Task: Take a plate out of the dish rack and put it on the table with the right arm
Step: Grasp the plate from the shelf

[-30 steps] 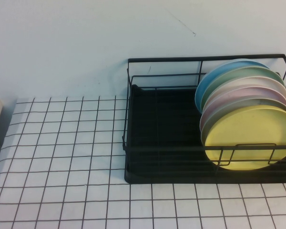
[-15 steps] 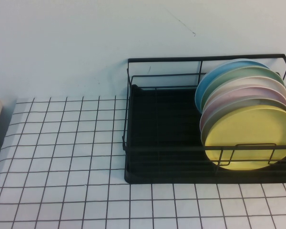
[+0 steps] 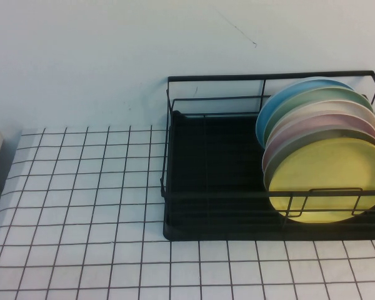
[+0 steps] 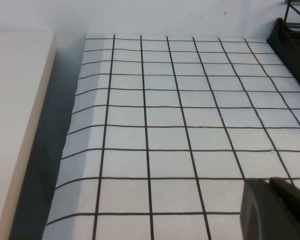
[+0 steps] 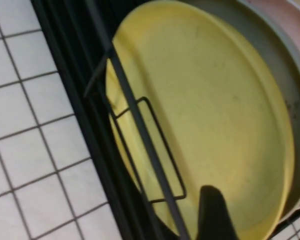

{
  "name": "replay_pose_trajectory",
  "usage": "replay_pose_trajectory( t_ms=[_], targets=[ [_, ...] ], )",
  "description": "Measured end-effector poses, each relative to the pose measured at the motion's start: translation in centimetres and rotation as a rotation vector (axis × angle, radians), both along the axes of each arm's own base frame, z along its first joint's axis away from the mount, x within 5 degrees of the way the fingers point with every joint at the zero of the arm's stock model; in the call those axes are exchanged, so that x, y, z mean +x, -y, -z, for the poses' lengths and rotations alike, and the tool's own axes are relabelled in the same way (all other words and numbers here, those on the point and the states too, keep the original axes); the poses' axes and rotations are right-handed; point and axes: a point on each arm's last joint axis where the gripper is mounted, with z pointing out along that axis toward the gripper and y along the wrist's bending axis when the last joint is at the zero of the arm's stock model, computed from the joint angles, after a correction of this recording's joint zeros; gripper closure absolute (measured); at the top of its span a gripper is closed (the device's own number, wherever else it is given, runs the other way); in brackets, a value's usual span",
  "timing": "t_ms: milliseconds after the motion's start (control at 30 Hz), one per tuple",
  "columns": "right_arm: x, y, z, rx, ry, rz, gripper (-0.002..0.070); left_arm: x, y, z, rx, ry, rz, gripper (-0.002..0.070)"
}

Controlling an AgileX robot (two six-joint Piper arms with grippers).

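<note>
The table (image 3: 81,187), covered in white gridded cloth, lies nearest. Left gripper (image 4: 277,210): only a dark part shows at the frame edge over the cloth, well apart from the rack; whether it is open or closed cannot be told. Beyond, the dish rack (image 3: 212,231) stands on the table. The plate (image 3: 325,181), pale yellow, leans upright at the front of the stack in the rack's right end. Right gripper (image 5: 215,215): one dark finger shows against the plate's face; its spread cannot be told, and no grasp is visible.
</note>
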Motion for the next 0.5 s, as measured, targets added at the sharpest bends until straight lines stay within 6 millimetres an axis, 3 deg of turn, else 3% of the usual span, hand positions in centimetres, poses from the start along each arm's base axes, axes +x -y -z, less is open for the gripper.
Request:
replay_pose_trajectory(
  t_ms=[333,500],
  targets=[
    [3.3,0.4,3.2,-0.082,0.016,-0.015,0.0327,0.0,0.0,0.0,0.000,0.000,0.000,0.0678],
    [4.3,0.4,4.4,-0.075,0.010,-0.005,0.0386,0.0,0.0,0.0,0.000,0.000,0.000,0.0678]
  ],
)
